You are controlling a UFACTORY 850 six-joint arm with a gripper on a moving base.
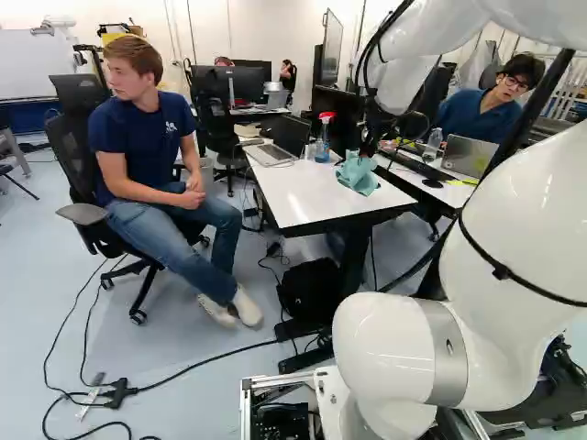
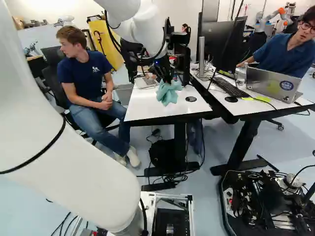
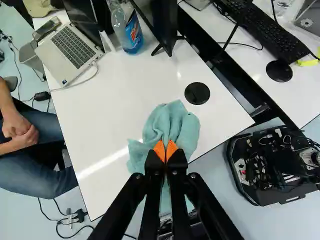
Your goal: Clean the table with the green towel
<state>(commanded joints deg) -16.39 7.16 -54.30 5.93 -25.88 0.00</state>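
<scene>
Base views: behind arm (image 1: pixel 514 220), one to its left, one to its right — both face ahead, a little down, jaws well off. Wrist view: nearer, looks along gripper (image 2: pixel 167 79), down at table (image 3: pixel 105 120). All three share table around jaws, plus laptop (image 3: pixel 70 50) beyond them — base views also share floor (image 1: pixel 193 321) short of jaws.

Robotics lab: white arm (image 1: pixel 523 238), exposed electronics (image 2: pixel 263 201), table (image 3: pixel 90 120), monitor (image 2: pixel 219 37), laptop (image 3: pixel 70 50), floor cables (image 1: pixel 206 360).

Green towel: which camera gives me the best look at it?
The wrist view: the green towel appears largest, visibly pinched in the gripper. Both base views show it smaller, bunched below the gripper at the white table.
</scene>
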